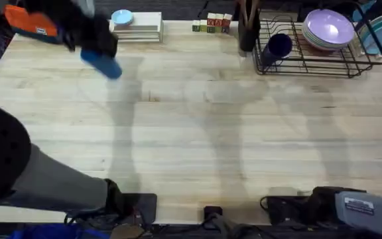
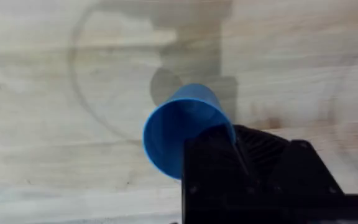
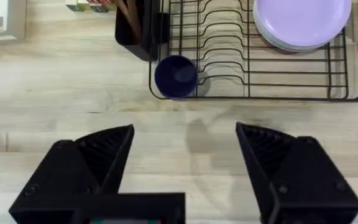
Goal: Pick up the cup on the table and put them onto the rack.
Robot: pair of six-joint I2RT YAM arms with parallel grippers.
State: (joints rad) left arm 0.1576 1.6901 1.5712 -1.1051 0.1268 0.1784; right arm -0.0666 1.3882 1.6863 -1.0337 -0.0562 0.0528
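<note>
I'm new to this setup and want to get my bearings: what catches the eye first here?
The left gripper holds a bright blue cup above the table's far left. At the far right stands the black wire dish rack, with a dark blue cup standing upright in its left end and lavender plates stacked beside it. The right gripper faces the rack, open.

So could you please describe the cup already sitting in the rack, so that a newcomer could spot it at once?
Start at the black wire rack at the table's far right corner. At its left end, beside the dark utensil holder, stands the dark navy cup, mouth up. The lilac plates are paler and flat, and the other cup, held by the left gripper, is brighter blue.
</note>
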